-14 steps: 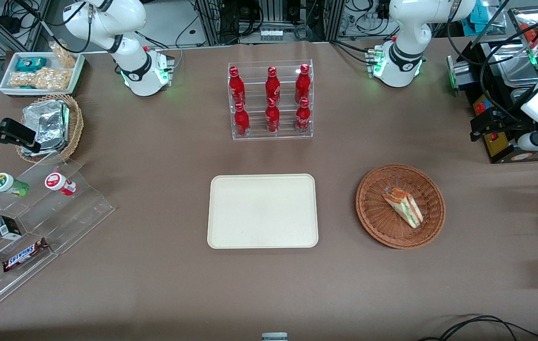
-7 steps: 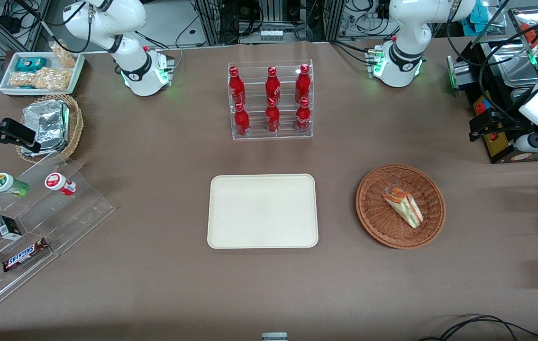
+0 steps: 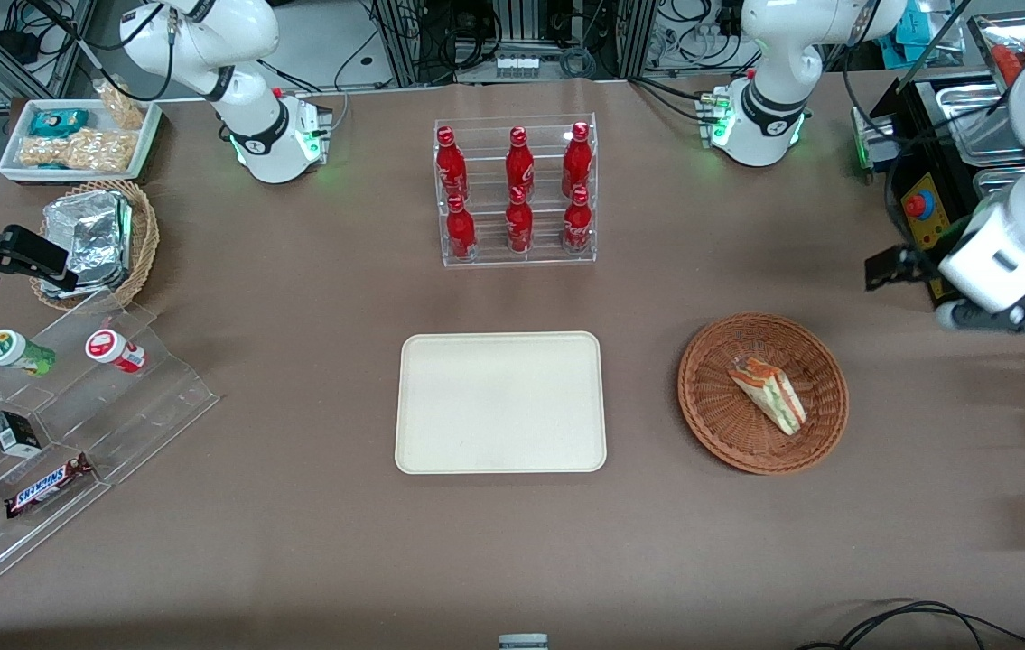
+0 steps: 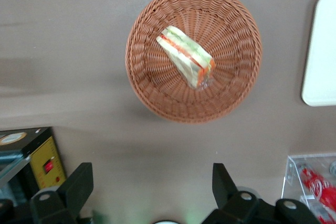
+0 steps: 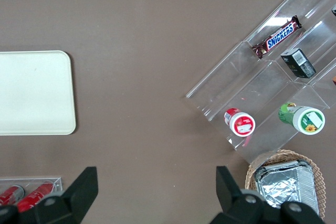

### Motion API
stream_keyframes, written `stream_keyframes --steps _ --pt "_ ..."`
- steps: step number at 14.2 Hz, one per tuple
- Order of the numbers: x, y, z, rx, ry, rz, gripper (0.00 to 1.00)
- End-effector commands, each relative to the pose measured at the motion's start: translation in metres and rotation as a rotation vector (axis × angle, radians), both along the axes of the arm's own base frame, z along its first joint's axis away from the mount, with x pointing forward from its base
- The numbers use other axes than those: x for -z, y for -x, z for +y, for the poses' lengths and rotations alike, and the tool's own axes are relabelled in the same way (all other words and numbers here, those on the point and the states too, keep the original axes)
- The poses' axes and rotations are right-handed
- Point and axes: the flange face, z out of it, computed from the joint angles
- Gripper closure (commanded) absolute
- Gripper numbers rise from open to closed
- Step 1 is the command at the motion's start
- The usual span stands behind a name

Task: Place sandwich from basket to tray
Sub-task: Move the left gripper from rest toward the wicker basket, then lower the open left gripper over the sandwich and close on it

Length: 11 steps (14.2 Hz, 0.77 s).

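Note:
The sandwich (image 3: 769, 394) (image 4: 186, 57), a clear-wrapped wedge with orange and green layers, lies in the reddish-brown wicker basket (image 3: 702, 361) (image 4: 142, 82). Beside the basket, toward the parked arm's end, lies the cream tray (image 3: 500, 402) (image 4: 321, 56) (image 5: 31, 93) with nothing on it. My left gripper (image 3: 884, 269) (image 4: 152, 182) hangs high over the table, farther from the front camera than the basket and a little toward the working arm's end. It is open with nothing between its fingers.
An acrylic rack of red bottles (image 3: 517, 194) stands farther back than the tray. A black control box with a red button (image 3: 923, 212) sits close to my gripper. A stepped acrylic shelf of snacks (image 3: 69, 424) and a tan basket of foil packs (image 3: 101, 239) lie at the parked arm's end.
My left arm has swung in from the table's edge, bringing the open gripper nearer to the basket. Sandwich, basket and tray have not moved.

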Motion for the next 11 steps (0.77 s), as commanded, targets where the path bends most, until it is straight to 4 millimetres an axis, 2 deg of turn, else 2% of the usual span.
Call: stream_keyframes --steps 1,4,6,8,11 --pt "0.049 -0.013 -0.019 -0.1 -0.037 -0.012 0.0" --pt "0.091 -0.032 -0.037 -0.262 -0.128 -0.055 0.0" --pt "0.121 -0.042 -0.052 -0.473 -0.156 -0.072 0.0" --pt "0.142 -0.047 -0.07 -0.636 -0.168 -0.092 0.0" --pt "0.173 -0.043 -0.074 -0.773 -0.134 -0.091 0.0"
